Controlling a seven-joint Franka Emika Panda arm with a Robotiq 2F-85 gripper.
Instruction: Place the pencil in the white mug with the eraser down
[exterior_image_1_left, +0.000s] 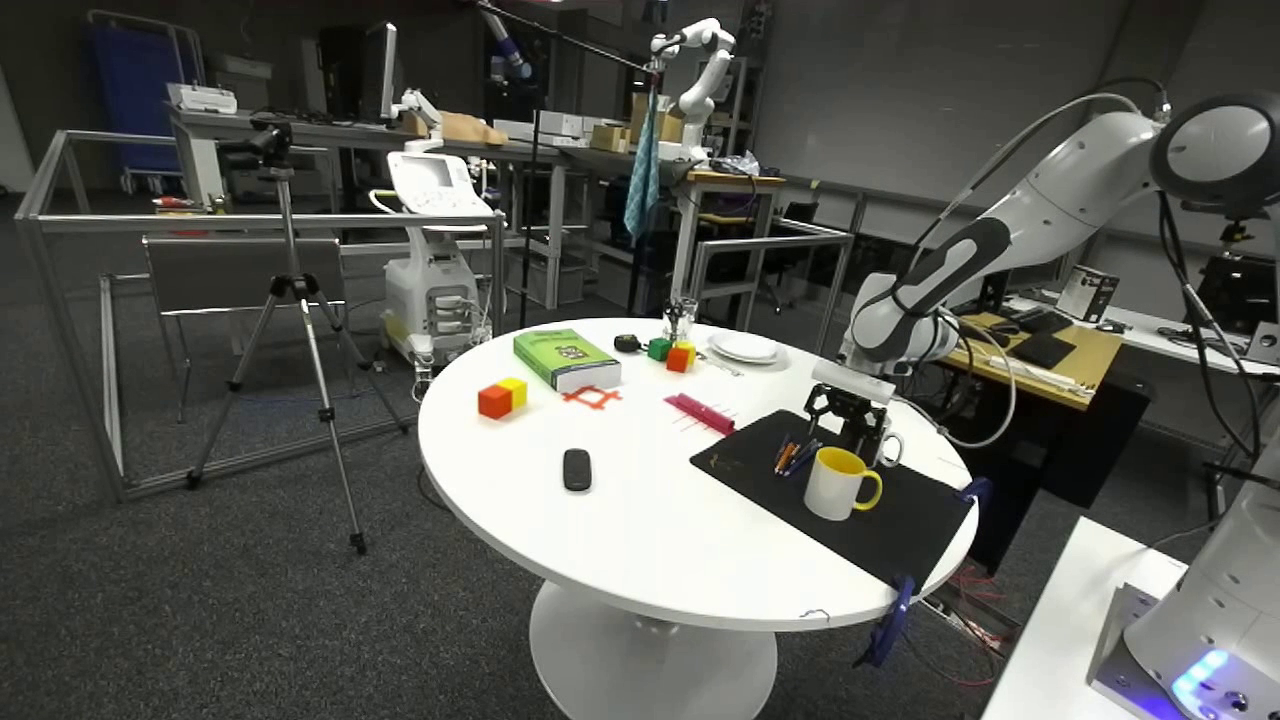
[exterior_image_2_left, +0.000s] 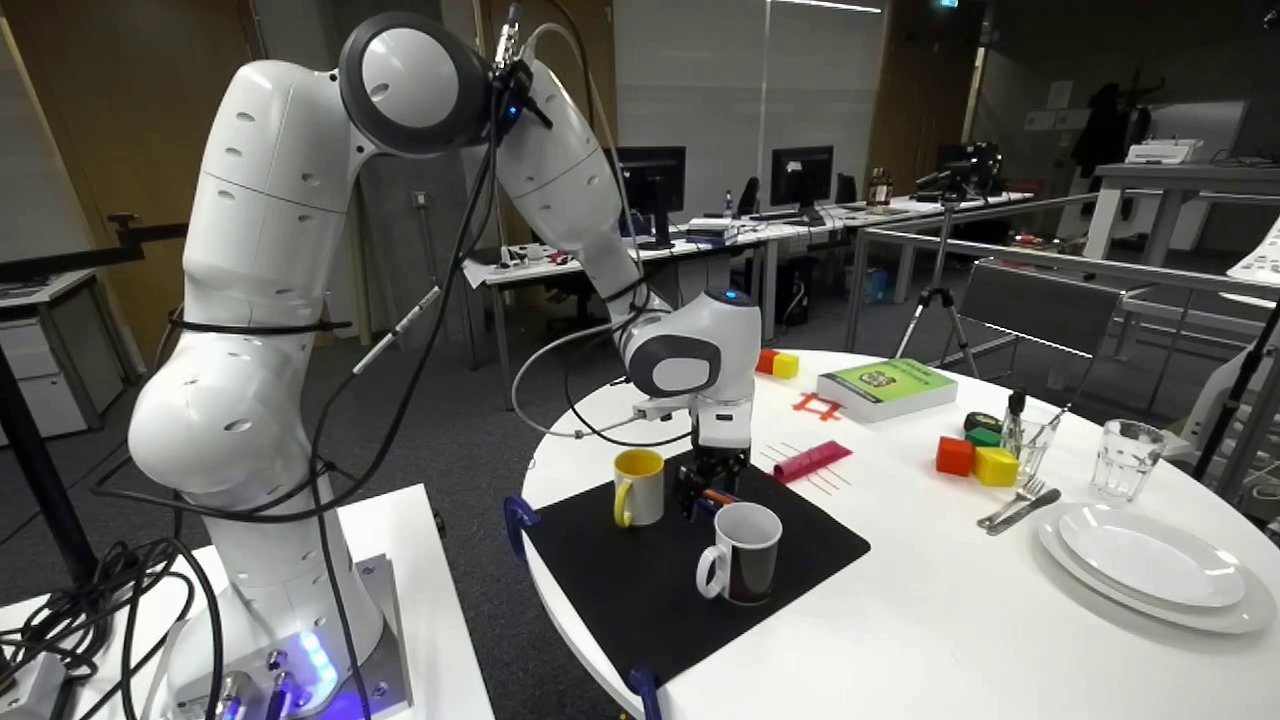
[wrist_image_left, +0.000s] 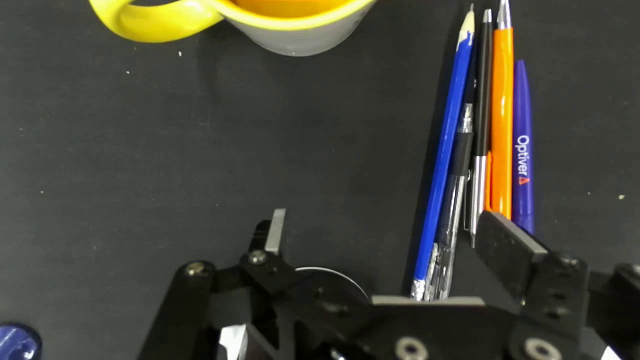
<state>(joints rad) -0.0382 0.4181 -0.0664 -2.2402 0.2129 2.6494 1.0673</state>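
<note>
The jaws stand spread apart beside the mug (exterior_image_2_left: 643, 492), gripping nothing. Step in hand: judged to be alignment for the grasp. The pencil (wrist_image_left: 444, 150) lies on the mat (exterior_image_2_left: 640, 605) beside the mug, sharpened end nearer the mug, banded end (presumably the eraser) farther from it. Height of the jaws over the mat cannot be told.

Next move: centre the jaws on the pencil and close on it alone; the clear pen (wrist_image_left: 453, 200) alongside may be caught too. A grip toward the tip should leave the eraser end free to be turned down for insertion into the mug.

Pencil: slim, straight, blue paint, bare wooden cone, silvery band. Orange pen (wrist_image_left: 502, 125): smooth barrel, silvery tip. Mug: white wall, yellow inside, yellow loop handle. Mat: flat, matte, black, specked. Dark mug (exterior_image_2_left: 752, 568), near the mug: white inside, white loop handle. Well apart from the mug on the table (exterior_image_2_left: 900, 620): pink piece (exterior_image_2_left: 812, 460), long and narrow. Farther still from the mug: book (exterior_image_2_left: 885, 380), thick, green-covered.
</note>
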